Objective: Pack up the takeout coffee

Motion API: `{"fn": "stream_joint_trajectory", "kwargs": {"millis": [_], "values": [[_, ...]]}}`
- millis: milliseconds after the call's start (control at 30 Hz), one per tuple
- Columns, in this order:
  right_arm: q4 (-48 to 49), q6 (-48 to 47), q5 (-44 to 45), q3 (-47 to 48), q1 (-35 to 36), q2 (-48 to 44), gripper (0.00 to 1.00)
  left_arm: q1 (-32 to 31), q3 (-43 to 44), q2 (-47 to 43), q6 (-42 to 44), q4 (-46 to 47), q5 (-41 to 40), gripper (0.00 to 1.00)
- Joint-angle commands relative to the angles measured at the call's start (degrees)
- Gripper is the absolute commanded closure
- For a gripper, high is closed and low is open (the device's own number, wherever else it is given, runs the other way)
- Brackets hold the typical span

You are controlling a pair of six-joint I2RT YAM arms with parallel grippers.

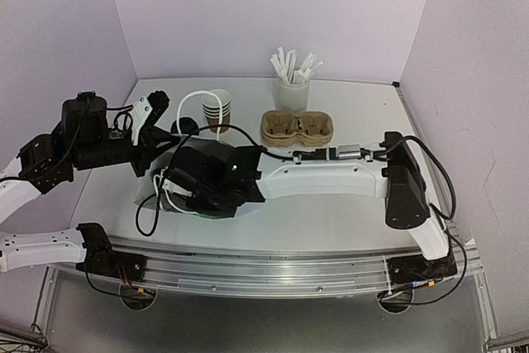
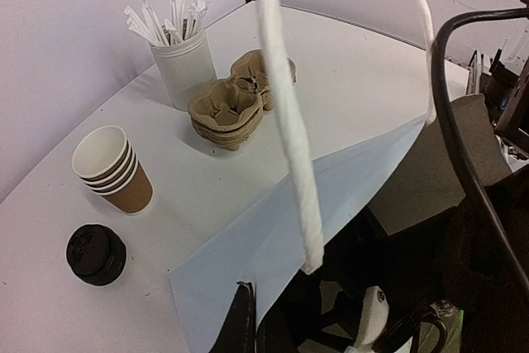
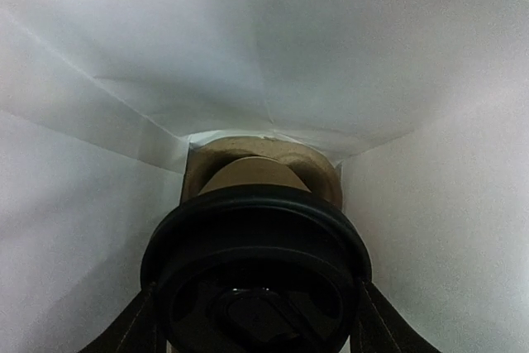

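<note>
In the right wrist view my right gripper (image 3: 256, 313) is down inside a white paper bag (image 3: 248, 39). It is shut on a takeout coffee, a brown cup with a black lid (image 3: 256, 258), with one finger on each side of the lid. Below the cup, a brown pulp carrier (image 3: 324, 173) lies on the bag's floor. My left gripper (image 2: 250, 324) is shut on the bag's rim (image 2: 273, 237), and the bag's white handle (image 2: 285, 121) hangs in front of that camera. From above, the right wrist (image 1: 216, 175) covers most of the bag.
A stack of empty brown cups (image 1: 218, 109) and a pile of black lids (image 1: 186, 127) stand at the back left. Stacked pulp carriers (image 1: 297, 128) sit mid-table in front of a white cup of wrapped straws (image 1: 291, 88). Purple walls close in the table.
</note>
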Motion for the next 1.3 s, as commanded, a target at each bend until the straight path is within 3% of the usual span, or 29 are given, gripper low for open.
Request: {"fn": "stream_joint_trajectory", "kwargs": {"millis": [0,433,867,1100,1267], "values": [[-10.92,6.56,-2.52,1.16,-2.90,5.41,0.85,-0.23,1.89,-1.18,-3.01,1.28,4.43,1.00],[-18.33,10.17,-6.60,4.40,-3.73,13.15,0.83,-0.23,1.38,-0.98,-4.15,2.13,6.52,1.00],[-16.75,5.15,4.31,19.83,-0.81,14.02,0.81,-0.23,0.43,-1.28,-4.98,2.20,7.05,1.00],[-15.19,6.02,9.03,19.44,0.32,13.35,0.72,-0.23,-0.04,-1.21,-4.83,2.74,6.63,1.00],[-15.00,6.64,9.74,21.45,0.33,14.82,0.59,-0.24,0.22,-1.11,-4.73,2.31,6.42,1.00]]}}
